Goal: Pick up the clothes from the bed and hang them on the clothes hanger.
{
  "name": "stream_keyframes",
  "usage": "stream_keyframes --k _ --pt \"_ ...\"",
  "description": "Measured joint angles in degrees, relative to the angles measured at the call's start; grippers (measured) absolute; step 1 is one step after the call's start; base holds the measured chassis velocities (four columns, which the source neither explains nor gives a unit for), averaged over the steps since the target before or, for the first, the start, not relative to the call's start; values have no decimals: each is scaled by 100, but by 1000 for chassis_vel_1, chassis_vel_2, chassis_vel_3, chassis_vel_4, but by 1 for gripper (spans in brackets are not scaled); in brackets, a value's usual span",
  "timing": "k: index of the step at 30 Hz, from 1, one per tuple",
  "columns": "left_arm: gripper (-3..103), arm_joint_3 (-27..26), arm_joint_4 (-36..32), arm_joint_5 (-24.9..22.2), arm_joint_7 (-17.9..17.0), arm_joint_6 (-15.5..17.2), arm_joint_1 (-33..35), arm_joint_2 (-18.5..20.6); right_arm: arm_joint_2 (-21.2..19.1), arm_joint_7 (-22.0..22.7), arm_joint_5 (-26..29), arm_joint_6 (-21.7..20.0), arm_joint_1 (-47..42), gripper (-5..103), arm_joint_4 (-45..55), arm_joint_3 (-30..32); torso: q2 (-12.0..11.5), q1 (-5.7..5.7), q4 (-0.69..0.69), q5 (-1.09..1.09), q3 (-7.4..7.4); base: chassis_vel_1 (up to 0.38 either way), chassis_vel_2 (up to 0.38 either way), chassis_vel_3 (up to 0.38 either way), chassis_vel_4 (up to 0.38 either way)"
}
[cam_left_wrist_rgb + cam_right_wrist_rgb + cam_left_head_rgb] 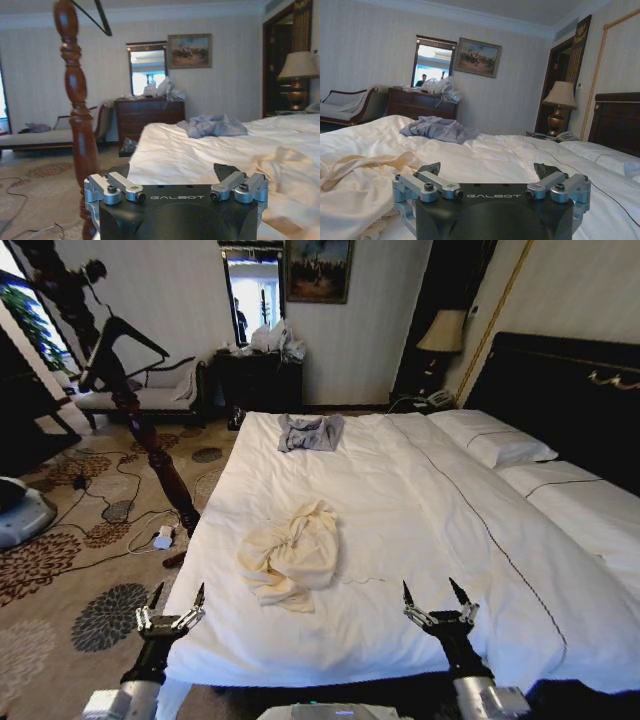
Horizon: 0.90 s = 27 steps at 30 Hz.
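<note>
Cream clothes [290,555] crumpled on bed [420,500], left gripper [171,602] and right gripper [437,598] marked GALBOT, jaws spread empty

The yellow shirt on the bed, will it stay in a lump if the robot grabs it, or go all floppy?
Probably floppy: the clothes lie crumpled in soft folds on the bed, so they would likely droop and unfold when lifted. The cloth looks thin, so likely light. A sleeve may trail behind. Both the left gripper and right gripper are open at the bed's near edge.
</note>
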Motion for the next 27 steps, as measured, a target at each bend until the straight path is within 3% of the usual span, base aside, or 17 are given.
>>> stream_keyframes --k 5,7,13,22,27 --pt "94 200 66 114 5 97 -145 82 25 0 6 5 47 100 -23 -5 0 0 0 0 0 0 0 0 0" --pt "92 242 67 14 4 182 -218 139 7 0 31 13 48 100 -42 13 0 0 -1 0 0 0 0 0 0" --pt "96 344 101 -198 -78 428 -469 366 -32 0 121 36 71 100 -82 100 0 0 0 0 0 0 0 0 0" --pt "95 1206 148 -779 -734 1173 -1567 1128 30 10 113 4 118 100 -116 86 0 0 -5 0 0 0 0 0 0" --pt "94 1433 509 -973 -777 1263 -1868 1559 -195 33 268 -137 219 100 -129 124 0 1 5 0 1 0 0 0 0"
